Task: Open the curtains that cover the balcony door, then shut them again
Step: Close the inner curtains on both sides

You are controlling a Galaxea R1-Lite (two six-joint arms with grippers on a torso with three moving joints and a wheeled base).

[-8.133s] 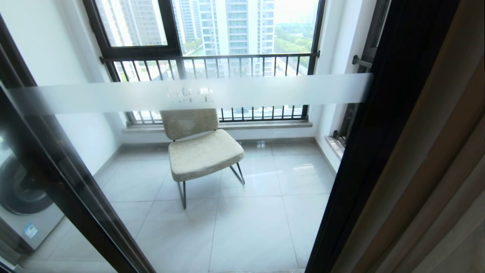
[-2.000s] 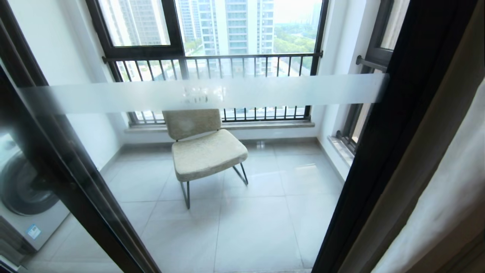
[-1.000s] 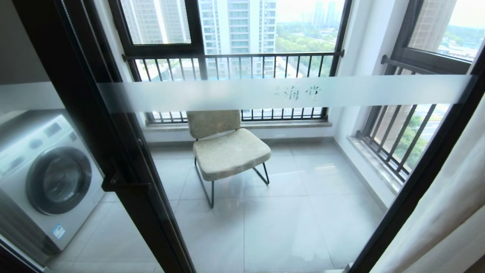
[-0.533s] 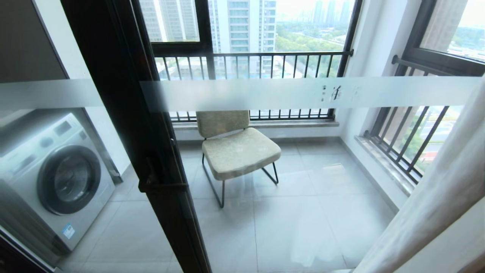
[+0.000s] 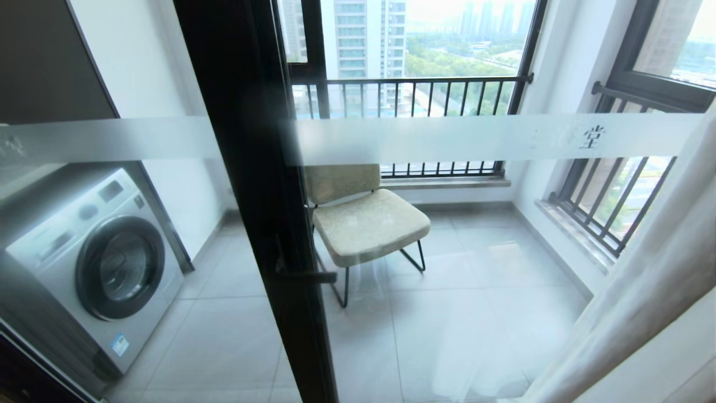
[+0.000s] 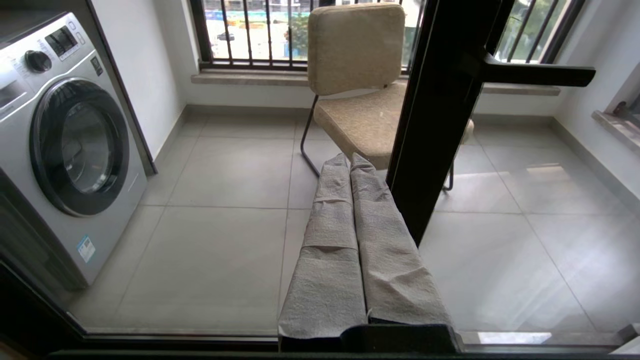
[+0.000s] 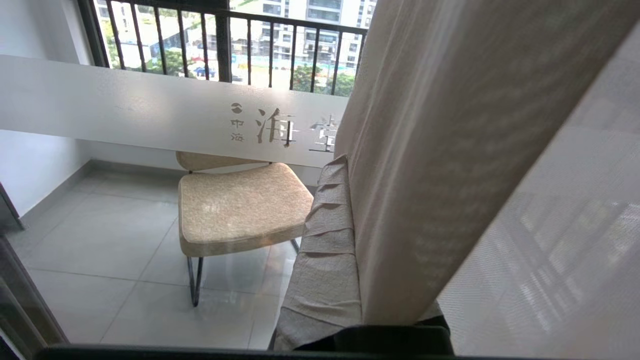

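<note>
The right end effector (image 7: 345, 175) was seen closed, its side pressed against the curtains (image 7: 425, 150), the balcony door (image 7: 150, 110) just ahead. The left end effector (image 6: 350, 167) was closed, empty.

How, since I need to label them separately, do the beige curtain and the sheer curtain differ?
The beige curtain is opaque and hides everything behind it; the sheer curtain lets blurred bright shapes show through. The beige curtain hangs in long folds, the sheer curtain looks flat and finely meshed. Both hang at the balcony door's right side.
</note>
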